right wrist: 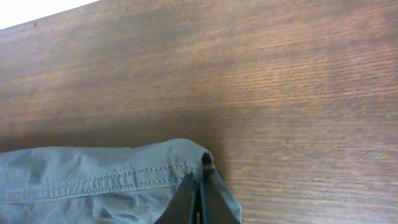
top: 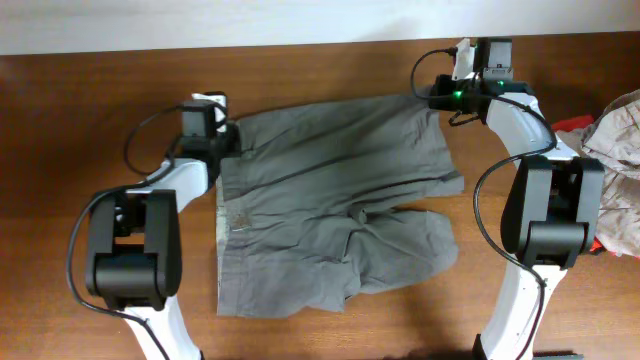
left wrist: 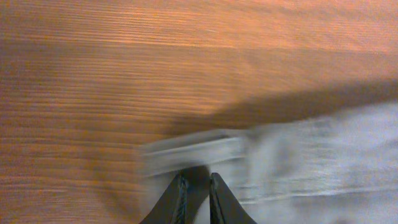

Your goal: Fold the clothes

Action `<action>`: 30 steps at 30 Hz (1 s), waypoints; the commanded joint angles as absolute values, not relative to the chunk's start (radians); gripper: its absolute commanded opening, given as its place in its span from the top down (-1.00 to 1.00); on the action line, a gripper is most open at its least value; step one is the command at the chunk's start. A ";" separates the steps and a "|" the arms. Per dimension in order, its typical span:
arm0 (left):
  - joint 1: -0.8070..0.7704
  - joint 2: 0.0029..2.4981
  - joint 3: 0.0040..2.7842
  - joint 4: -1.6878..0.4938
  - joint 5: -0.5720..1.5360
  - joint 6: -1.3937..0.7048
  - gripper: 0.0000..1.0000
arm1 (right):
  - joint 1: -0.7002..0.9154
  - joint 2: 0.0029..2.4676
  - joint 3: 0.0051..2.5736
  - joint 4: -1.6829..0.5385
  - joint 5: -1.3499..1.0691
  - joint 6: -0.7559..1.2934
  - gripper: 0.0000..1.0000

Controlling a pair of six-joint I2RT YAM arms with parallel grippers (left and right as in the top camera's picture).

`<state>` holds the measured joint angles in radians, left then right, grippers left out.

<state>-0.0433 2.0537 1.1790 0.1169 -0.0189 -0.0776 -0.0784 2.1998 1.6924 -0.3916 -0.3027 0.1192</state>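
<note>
The clothes (top: pixel 330 200), grey-olive shorts, lie spread and wrinkled on the brown table (top: pixel 80 110), waistband to the left and legs to the right. My left gripper (top: pixel 228 140) is at the far left waistband corner. In the blurred left wrist view its fingers (left wrist: pixel 198 177) stand close together over the pale waistband (left wrist: pixel 193 152), opening. At the far right leg corner, my right gripper (top: pixel 437 97) is shut. The right wrist view shows its fingertips (right wrist: pixel 200 177) pressed together on the stitched hem corner (right wrist: pixel 124 177).
A heap of other garments (top: pixel 615 150), pale with a red piece (top: pixel 572 127), lies at the table's right edge beside the right arm's base. The table's far edge runs just behind both grippers.
</note>
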 commanded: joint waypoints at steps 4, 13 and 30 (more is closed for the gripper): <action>0.036 2.081 1.314 0.050 0.028 -0.102 0.68 | -0.089 2.207 1.707 -0.385 -0.252 0.128 0.38; 0.025 2.081 1.627 -0.498 0.303 0.084 0.21 | -0.178 2.134 1.749 -0.668 -0.422 0.128 0.10; -0.130 2.265 1.618 -0.634 0.279 0.189 0.95 | 0.064 2.168 1.680 -0.844 -0.263 0.136 0.92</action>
<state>-0.1196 2.2002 1.6203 -0.6323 0.2806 0.1654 0.0322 2.1513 1.7054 -0.8677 -0.3511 0.1314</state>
